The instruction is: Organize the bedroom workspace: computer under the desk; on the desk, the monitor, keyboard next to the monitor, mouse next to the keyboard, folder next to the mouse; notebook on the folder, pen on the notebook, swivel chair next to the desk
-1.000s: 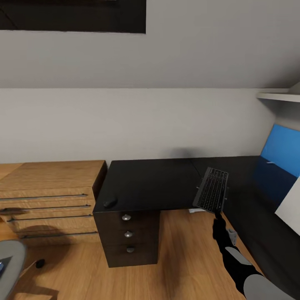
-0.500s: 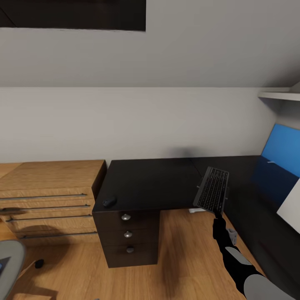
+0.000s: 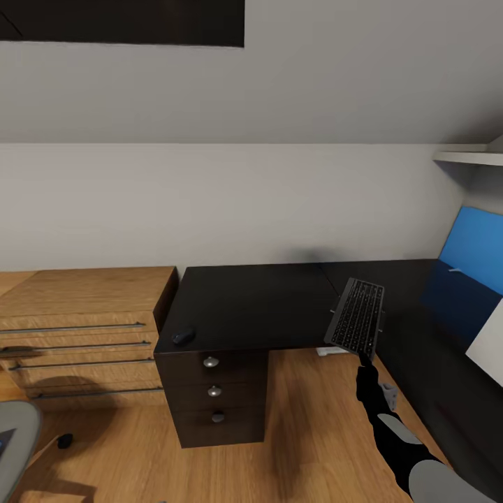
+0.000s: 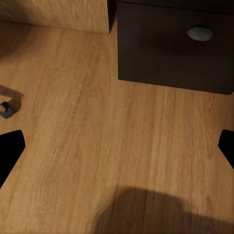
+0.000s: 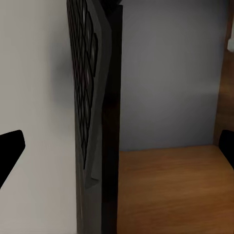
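1. At the keyboard's near short end, the right gripper (image 3: 362, 360) sits at about 5 o'clock in the head view, open wide. The board is slim, with a dark grey frame and black keys, and lies on the desk with its near end at the front edge.
2. In the right wrist view the keyboard (image 5: 90, 97) shows edge-on between the spread black fingertips (image 5: 9, 146); the key grid is visible.
3. Left gripper (image 4: 117, 146): jaws released, nothing between them. It hangs over the wooden floor (image 4: 97, 146), near the black drawer unit (image 4: 170, 48) and its round knob (image 4: 200, 33).
4. Swivel chair (image 3: 14, 433): a grey seat edge and one black caster at 8 o'clock, well apart from the desk.
5. Mouse (image 3: 184, 337): a small dark oval on the desk's near left corner, above the drawer unit (image 3: 218, 398).
6. Light wooden cabinet (image 3: 84, 321) stands just beside the desk, at 9 o'clock.
7. Panel (image 3: 475, 251): bright blue, leaning at 3 o'clock past the desk's right wing; I cannot tell what it rests on.
8. Against the picture half a second ago: the whole view is shifted a little, while the keyboard and mouse lie as they did.
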You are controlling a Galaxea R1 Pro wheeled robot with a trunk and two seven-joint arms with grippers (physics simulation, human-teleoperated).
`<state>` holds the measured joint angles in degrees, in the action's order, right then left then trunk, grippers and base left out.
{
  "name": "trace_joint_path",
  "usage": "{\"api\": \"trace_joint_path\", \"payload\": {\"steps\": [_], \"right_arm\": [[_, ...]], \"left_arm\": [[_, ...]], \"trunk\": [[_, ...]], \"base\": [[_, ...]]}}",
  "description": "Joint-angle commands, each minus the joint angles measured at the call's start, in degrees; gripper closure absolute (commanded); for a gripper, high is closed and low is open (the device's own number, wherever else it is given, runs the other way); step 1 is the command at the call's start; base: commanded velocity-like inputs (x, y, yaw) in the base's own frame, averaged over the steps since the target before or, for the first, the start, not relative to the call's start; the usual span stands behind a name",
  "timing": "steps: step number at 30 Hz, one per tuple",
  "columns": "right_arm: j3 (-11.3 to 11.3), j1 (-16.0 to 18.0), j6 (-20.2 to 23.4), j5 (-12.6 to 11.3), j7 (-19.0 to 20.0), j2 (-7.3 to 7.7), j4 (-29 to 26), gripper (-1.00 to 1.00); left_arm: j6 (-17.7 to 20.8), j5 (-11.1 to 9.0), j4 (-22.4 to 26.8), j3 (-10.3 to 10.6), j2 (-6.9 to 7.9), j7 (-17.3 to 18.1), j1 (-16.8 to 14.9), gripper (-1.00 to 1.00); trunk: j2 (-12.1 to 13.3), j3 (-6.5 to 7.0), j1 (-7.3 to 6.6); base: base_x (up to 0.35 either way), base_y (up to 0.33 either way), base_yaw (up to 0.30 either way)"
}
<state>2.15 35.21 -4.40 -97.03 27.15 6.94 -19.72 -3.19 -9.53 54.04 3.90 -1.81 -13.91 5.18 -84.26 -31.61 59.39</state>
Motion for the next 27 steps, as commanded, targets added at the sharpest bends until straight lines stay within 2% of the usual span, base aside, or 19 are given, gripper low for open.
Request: {"api": "trace_joint_path", "payload": {"steps": [1,6,12,27], "right_arm": [[0.2,0.0,-0.2,-0.4,0.2,0.02,0.0,-1.00],[0.1,0.0,-0.2,-0.4,0.2,0.01,0.0,-1.00],[0.1,0.0,-0.2,-0.4,0.2,0.01,0.0,-1.00],[-0.2,0.0,-0.2,-0.4,0.1,0.05,0.1,-1.00]], "left_arm": [[-0.3,-0.6,0.0,0.2,0.07,-0.3,0.0,-1.00],[-0.3,-0.6,-0.2,0.2,0.13,-0.3,0.0,-1.00],[-0.3,-0.6,-0.4,0.1,0.20,-0.3,0.0,-1.00],[-0.1,-0.6,-0.4,0.1,0.15,-0.4,0.0,-1.00]], "trunk": [[0.0,-0.04,0.00],[0.0,-0.04,0.00],[0.0,-0.04,0.00],[0.0,-0.04,0.00]], "base": [[0.000,0.000,0.000],[0.041,0.000,0.000],[0.224,0.000,0.000],[0.103,0.000,0.000]]}}
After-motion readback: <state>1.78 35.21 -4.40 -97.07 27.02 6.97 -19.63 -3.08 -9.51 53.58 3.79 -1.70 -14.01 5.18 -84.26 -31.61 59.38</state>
